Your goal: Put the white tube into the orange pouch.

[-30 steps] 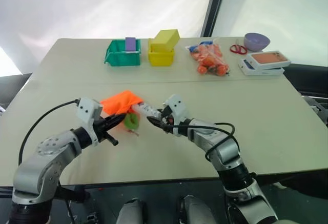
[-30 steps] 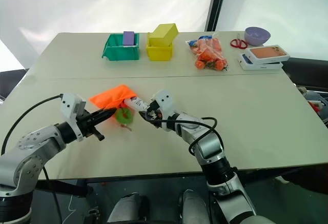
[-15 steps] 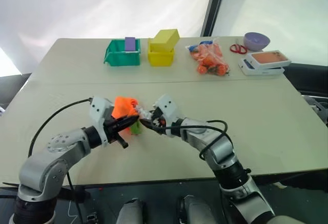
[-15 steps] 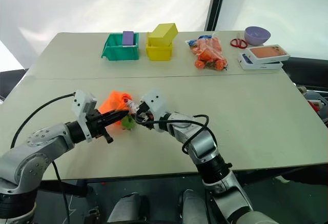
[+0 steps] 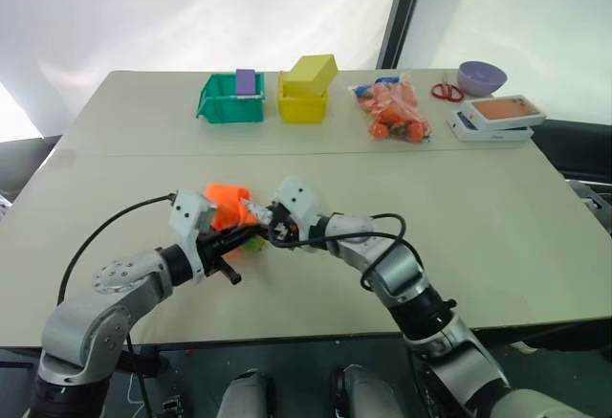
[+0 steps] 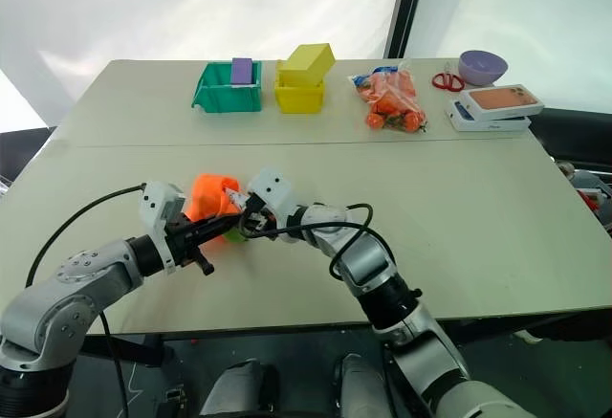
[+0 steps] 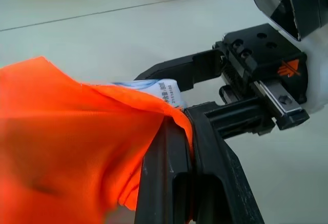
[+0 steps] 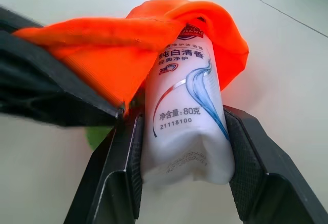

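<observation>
- The right gripper (image 8: 182, 147) has its two black fingers part-way apart and clamped on the crimped end of the small white plastic squeeze tube (image 8: 185, 116) with its blue-teal printed label.
- The tube's far end sits inside the mouth of the bright orange soft fabric pouch (image 8: 154, 34); the printed body and flat end are outside the fabric.
- The left gripper (image 7: 177, 147) has its fingers pressed fully together, pinching the rim of the orange pouch at the opening, just beside the tube.
- Both grippers meet above the near half of the pale beige table (image 5: 497, 198), the pouch bunched between them, a bit of lime green (image 5: 252, 240) showing beneath it.
- Along the table's far edge stand a green plastic bin (image 5: 229, 99) with a purple block in it, a yellow bin (image 5: 303, 102) with a yellow box on top, and a clear bag of orange items (image 5: 394, 112).
- Farther right lie red scissors (image 5: 443, 91), a lilac bowl (image 5: 480, 77) and stacked white flat boxes (image 5: 495, 118).
</observation>
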